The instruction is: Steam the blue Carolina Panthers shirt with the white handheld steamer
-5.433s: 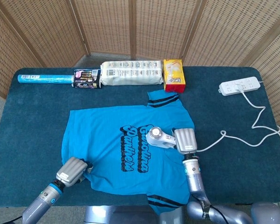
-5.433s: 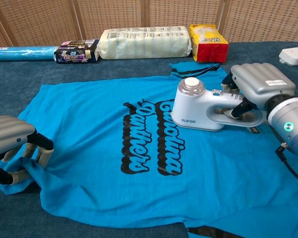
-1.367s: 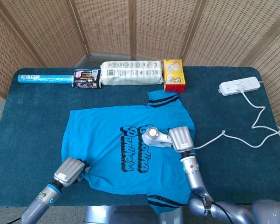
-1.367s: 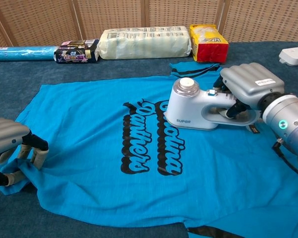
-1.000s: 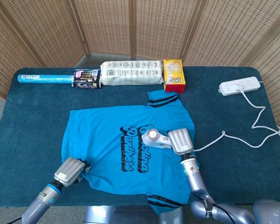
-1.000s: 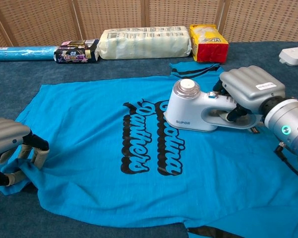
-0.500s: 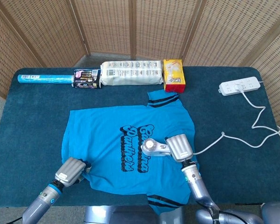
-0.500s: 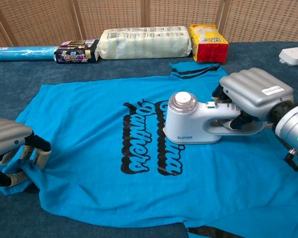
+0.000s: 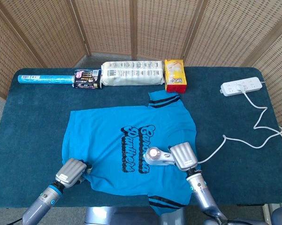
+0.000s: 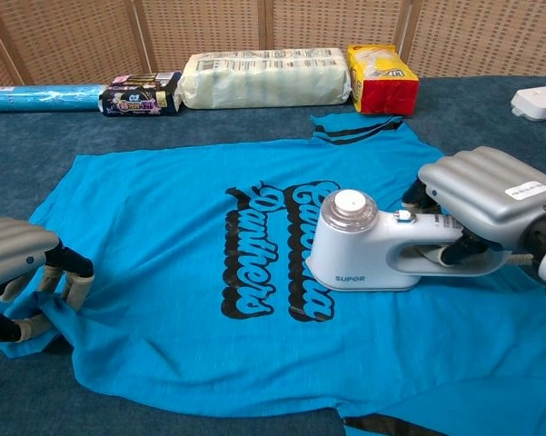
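Blue cotton fabric covers the middle of the dark teal carpeted bench (image 9: 33,122): the bright blue Carolina Panthers shirt (image 9: 108,136) lies spread flat, its black script lettering (image 10: 263,250) facing up and its black-striped sleeve (image 9: 164,99) pointing toward the far edge. The white handheld steamer (image 10: 372,241) sits on the shirt, at the near right end of the lettering, with its round head touching the last letters. The right hand (image 10: 491,204) grips the steamer's handle, fingers wrapped through the loop. A white cord (image 9: 234,136) runs from the steamer across the bench to a white power strip (image 9: 242,86) near the far right corner.

At the shirt's near left corner, the left hand (image 10: 23,272) holds the hem, its fingers (image 10: 73,277) curled down with blue cloth bunched under them.

Along the far edge, close behind the shirt, lie a light blue roll (image 9: 44,79), a small dark patterned packet (image 9: 87,78), a long white plastic-wrapped pack (image 9: 132,73) and a yellow and red packet (image 9: 175,74). Woven rattan screens (image 9: 131,23) stand behind the bench.
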`<state>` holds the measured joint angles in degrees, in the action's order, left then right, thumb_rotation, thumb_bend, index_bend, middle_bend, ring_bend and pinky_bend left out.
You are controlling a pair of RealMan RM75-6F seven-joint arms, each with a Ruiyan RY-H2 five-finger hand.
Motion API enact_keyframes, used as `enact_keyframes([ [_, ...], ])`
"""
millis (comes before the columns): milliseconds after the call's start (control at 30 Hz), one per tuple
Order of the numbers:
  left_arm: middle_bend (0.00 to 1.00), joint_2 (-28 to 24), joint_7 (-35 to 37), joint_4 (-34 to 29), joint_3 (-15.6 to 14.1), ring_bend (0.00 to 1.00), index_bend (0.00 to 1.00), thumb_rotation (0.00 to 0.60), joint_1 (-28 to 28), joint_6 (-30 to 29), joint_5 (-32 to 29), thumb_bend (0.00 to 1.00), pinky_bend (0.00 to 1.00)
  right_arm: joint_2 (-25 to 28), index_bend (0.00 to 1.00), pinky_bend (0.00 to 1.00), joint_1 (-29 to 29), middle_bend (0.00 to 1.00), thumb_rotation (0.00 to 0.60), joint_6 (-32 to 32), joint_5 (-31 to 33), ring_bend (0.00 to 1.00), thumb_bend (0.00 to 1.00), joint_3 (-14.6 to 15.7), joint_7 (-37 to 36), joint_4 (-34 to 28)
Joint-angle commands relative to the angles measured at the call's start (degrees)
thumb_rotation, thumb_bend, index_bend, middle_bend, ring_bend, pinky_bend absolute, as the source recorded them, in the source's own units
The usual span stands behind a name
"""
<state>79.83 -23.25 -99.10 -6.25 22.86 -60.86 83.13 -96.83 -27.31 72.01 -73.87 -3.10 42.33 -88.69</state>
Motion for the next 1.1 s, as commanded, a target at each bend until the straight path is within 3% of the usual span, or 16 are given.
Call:
enact_keyframes([
  [33,0.63,0.06,0.08,0.03,-0.06,0.57,0.57,0.600,-0.01,0.05,0.07,0.43,0.65,0.29,0.77,0.77,0.51,0.80,0.600,0.30,-0.34,0.80,0.31,0.51,-0.06,-0.49],
  [267,0.63,-0.14,0.10,-0.22,0.07,0.57,0.57,0.600,-0.17,-0.51,0.29,0.43,0.65,1.03,0.77,0.76,0.93,0.80,0.600,1.00,-0.95,0.80,0.31,-0.18,-0.47,-1.04],
  [633,0.63,-0.50,-0.74,-0.91,0.03,0.57,0.57,0.600,-0.50,-0.61,-0.53,0.43,0.65,2.35,0.77,0.76,-1.22,0.80,0.600,0.36,6.21,0.80,0.31,-9.69,-2.42,2.75],
  [867,0.63,-0.76,-1.45,-1.38,-0.01,0.57,0.57,0.600,-0.79,-0.85,-1.09,0.43,0.65,1.95,0.77,0.76,-4.34,0.80,0.600,-2.23,13.19,0.80,0.31,-15.64,-2.65,9.19],
  [1100,0.63,-1.02,-2.01,-1.84,-0.07,0.57,0.57,0.600,-1.04,-1.04,-1.53,0.43,0.65,0.64,0.77,0.76,-7.07,0.80,0.600,-4.39,18.20,0.80,0.31,-19.10,-3.63,16.60],
])
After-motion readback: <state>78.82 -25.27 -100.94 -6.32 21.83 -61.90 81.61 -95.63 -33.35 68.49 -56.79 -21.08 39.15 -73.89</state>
